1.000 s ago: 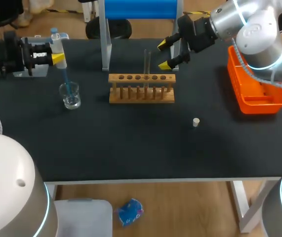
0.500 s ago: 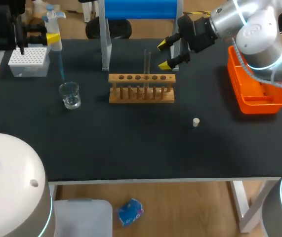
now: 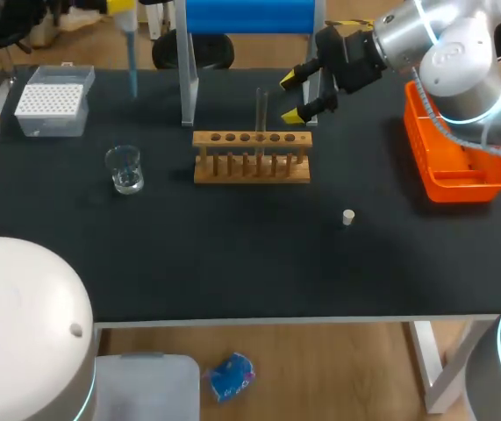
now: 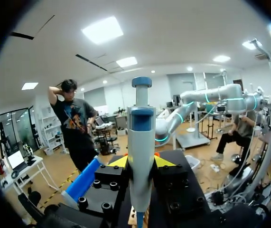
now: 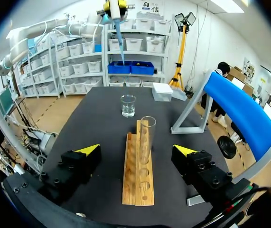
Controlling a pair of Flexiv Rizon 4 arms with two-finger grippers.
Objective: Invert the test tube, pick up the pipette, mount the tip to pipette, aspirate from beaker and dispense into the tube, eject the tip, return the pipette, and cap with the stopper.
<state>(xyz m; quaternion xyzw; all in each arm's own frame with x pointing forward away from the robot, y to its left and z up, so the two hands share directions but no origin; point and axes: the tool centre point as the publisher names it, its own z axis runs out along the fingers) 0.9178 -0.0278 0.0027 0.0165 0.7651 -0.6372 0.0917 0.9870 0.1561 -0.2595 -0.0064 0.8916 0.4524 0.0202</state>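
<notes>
In the head view the wooden rack (image 3: 252,158) stands mid-table (image 3: 232,263) with the test tube (image 3: 261,110) upright in it. The right gripper (image 3: 294,96) hangs just behind the rack, beside the tube, its fingers spread wide and holding nothing. The beaker (image 3: 125,169) sits left of the rack and the tip box (image 3: 53,101) is near the far left corner. The stopper (image 3: 348,217) lies alone in front and to the right of the rack. An orange basket (image 3: 456,149) rests at the right edge. The pipette (image 3: 132,53), with a blue tip mounted, hangs high over the far left of the table.

In the left wrist view the left gripper (image 4: 141,164) is clamped on the pipette's white body, a yellow tip pressing on each side.

In the right wrist view the tube stands in the rack between the wide-apart fingers, touching neither. The beaker is ahead, past the rack's end.
</notes>
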